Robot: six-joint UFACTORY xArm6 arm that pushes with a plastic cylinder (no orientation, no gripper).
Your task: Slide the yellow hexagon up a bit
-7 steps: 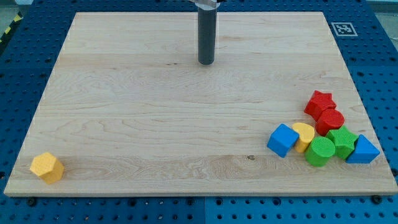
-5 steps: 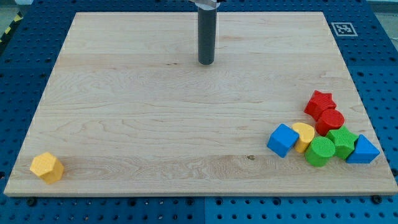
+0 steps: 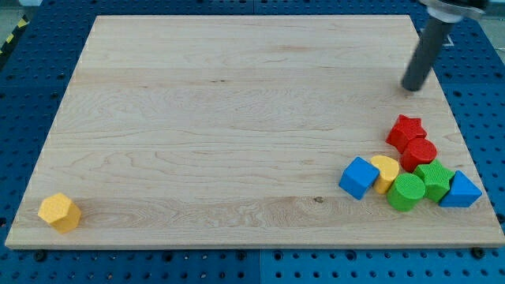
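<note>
The yellow hexagon (image 3: 60,212) lies alone near the board's bottom left corner. My tip (image 3: 413,88) stands at the view's upper right, far from the hexagon. It is just above the red star (image 3: 405,130), apart from it. The rod leans up and to the right out of the view's top edge.
A cluster sits at the bottom right: the red star, a red cylinder (image 3: 420,153), a blue cube (image 3: 359,177), a yellow half-round block (image 3: 387,170), a green cylinder (image 3: 406,192), a green block (image 3: 435,180) and a blue triangular block (image 3: 462,191). The wooden board (image 3: 237,134) lies on a blue pegboard.
My tip has moved from the top middle of the board to the upper right, above the red star. No block has moved.
</note>
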